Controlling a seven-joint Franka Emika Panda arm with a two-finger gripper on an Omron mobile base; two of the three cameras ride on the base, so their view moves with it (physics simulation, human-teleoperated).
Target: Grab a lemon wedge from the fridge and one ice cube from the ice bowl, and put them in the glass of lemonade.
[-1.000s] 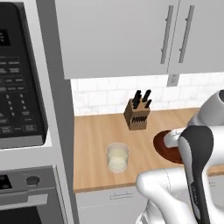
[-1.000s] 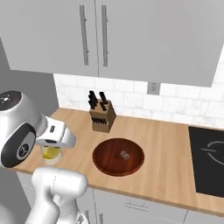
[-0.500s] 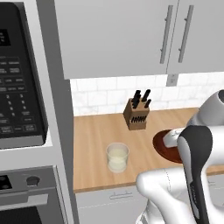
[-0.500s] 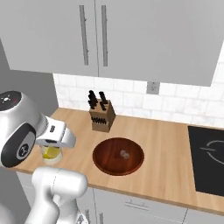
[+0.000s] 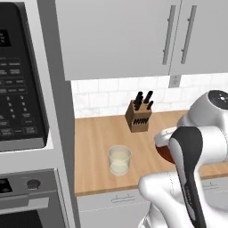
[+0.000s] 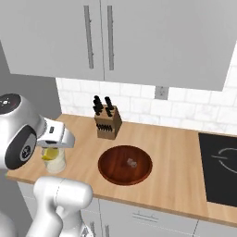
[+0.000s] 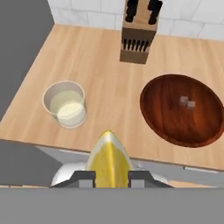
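Note:
My gripper [image 7: 109, 177] is shut on the lemon wedge [image 7: 108, 159], a bright yellow piece that rises between the two dark fingertips in the hand view. It hangs above the counter's front edge, nearer than the glass of lemonade [image 7: 65, 103] and a little to its right. That glass [image 5: 120, 160] stands upright with pale yellow drink; in the right base view the white hand partly covers it [image 6: 56, 162]. The dark reddish-brown ice bowl [image 7: 166, 118] lies to the right and holds two small ice cubes [image 7: 187, 102]. The fridge is out of view.
A wooden knife block [image 7: 136, 37] stands at the back by the tiled wall. A black-fronted wall oven [image 5: 18, 89] rises left of the counter, and a black cooktop [image 6: 222, 166] lies at its right end. Grey wall cabinets [image 6: 115, 37] hang overhead.

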